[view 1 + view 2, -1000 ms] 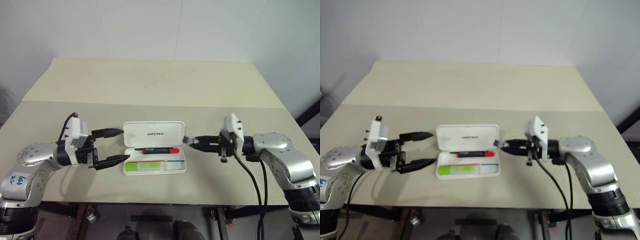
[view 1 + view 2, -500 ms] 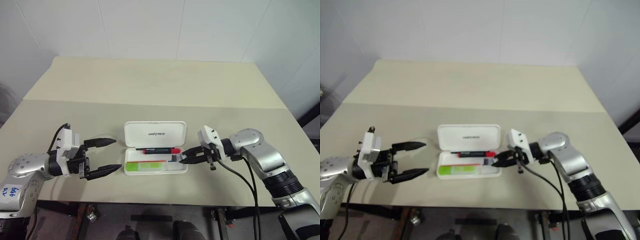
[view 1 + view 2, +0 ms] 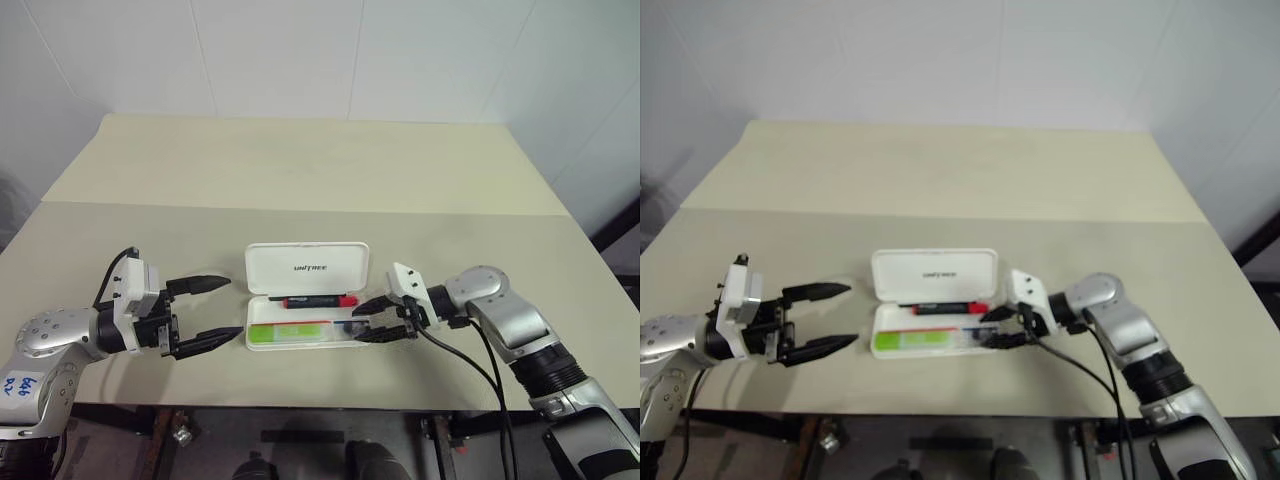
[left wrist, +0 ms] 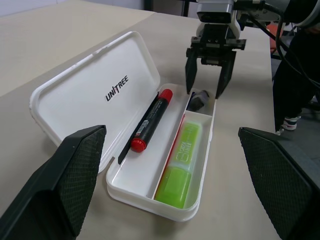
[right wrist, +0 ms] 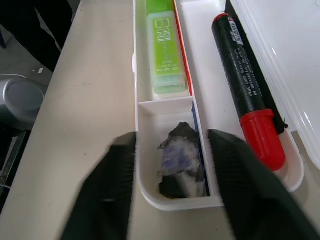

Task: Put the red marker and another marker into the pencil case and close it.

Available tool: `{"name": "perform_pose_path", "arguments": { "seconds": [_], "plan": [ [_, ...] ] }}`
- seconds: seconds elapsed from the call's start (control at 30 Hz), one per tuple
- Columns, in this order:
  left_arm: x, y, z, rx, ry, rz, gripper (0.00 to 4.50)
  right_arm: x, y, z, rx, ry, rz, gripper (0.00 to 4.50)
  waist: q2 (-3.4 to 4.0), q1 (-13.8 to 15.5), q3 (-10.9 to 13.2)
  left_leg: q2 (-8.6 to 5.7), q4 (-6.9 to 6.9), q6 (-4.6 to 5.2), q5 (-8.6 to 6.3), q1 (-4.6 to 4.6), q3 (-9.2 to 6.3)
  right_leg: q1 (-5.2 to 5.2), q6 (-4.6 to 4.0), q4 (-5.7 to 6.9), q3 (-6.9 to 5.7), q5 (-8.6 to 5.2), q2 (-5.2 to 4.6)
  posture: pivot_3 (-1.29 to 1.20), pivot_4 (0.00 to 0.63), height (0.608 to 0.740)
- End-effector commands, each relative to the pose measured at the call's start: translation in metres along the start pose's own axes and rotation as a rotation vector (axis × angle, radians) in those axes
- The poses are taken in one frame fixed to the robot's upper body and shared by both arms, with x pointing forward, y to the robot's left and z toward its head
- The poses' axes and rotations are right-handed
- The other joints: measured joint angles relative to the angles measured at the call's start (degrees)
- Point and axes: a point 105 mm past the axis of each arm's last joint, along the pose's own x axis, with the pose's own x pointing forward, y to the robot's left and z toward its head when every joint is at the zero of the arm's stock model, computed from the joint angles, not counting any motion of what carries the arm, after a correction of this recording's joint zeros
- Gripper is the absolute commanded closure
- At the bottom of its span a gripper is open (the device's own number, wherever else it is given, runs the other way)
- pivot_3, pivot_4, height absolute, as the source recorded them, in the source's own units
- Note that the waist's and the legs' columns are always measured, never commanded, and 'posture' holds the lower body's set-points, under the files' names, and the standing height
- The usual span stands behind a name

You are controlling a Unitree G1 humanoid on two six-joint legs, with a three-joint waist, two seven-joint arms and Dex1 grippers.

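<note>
The pencil case [image 3: 306,268] lies open near the table's front edge, with its lid up toward the back. The red marker [image 3: 318,300] rests in the tray's rear slot and the lime-green marker [image 3: 288,331] in the front slot. A small dark grey thing [image 5: 179,159] lies in the small end compartment. My right gripper [image 3: 362,321] is open at the case's right end, its fingers [image 4: 189,80] straddling that compartment. Left of the case, my left gripper [image 3: 231,307] stands open and empty, apart from it.
The cream table [image 3: 320,190] stretches far behind the case, with a seam across its middle and a white wall beyond. The front edge runs just below both grippers. A black cable [image 3: 490,370] hangs from my right arm over that edge.
My right gripper came down and left to the case's right end and opened, leaving the small grey thing in the end compartment. The left gripper stays open beside the case.
</note>
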Motion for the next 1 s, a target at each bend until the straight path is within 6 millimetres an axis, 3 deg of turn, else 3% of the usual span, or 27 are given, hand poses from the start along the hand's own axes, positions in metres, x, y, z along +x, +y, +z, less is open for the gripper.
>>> {"name": "perform_pose_path", "arguments": {
  "seconds": [0.03,0.1,0.2,0.37,0.7,0.8,1.0],
  "plan": [
    [0.000,0.000,0.012,0.065,-0.014,0.003,0.00,-0.005,-0.004,0.012,-0.042,-0.021,-0.013,0.72,0.00,0.0,0.0,0.00,0.00,0.00,0.00,0.00,0.00,0.00,0.00,0.00,0.00,0.00,0.00,0.00,0.150,0.740],
    [0.000,0.001,0.012,0.066,-0.017,0.008,0.00,-0.008,-0.005,0.015,-0.048,-0.028,-0.021,0.04,0.00,0.0,0.0,0.00,0.00,0.00,0.00,0.00,0.00,0.00,0.00,0.00,0.00,0.00,0.00,0.00,0.150,0.740],
    [0.001,0.003,0.012,0.068,-0.025,0.021,0.00,-0.015,-0.005,0.025,-0.053,-0.068,-0.020,0.04,0.00,0.0,0.0,0.00,0.00,0.00,0.00,0.00,0.00,0.00,0.00,0.01,0.00,0.00,0.00,0.00,0.150,0.740],
    [-0.001,0.017,0.013,0.076,-0.038,0.097,0.00,-0.043,-0.008,0.068,-0.004,-0.354,-0.087,0.04,0.01,0.1,0.0,0.01,0.00,0.00,0.00,0.00,-0.01,0.00,0.00,0.01,0.00,0.00,0.00,0.00,0.150,0.740],
    [0.002,0.053,0.014,0.135,-0.031,0.131,0.00,-0.078,-0.016,0.077,0.006,-0.507,-0.241,0.04,0.00,0.2,0.0,-0.02,0.00,-0.01,0.00,-0.02,0.00,0.02,0.01,-0.02,-0.04,0.00,0.00,0.00,0.150,0.740],
    [0.007,0.073,0.011,0.153,-0.020,0.161,0.59,-0.079,-0.017,0.070,0.003,-0.476,-0.270,0.00,0.00,0.2,0.0,-0.01,0.01,-0.01,0.00,-0.03,0.01,0.01,0.01,-0.02,-0.05,0.01,0.03,0.00,0.150,0.740],
    [0.016,0.103,0.016,0.178,-0.041,0.170,2.62,-0.082,-0.020,0.065,0.003,-0.473,-0.327,0.00,0.00,0.3,0.0,-0.02,0.05,-0.02,0.01,-0.06,0.02,-0.01,0.05,0.01,-0.05,0.03,0.04,0.00,0.150,0.740]
  ]
}}
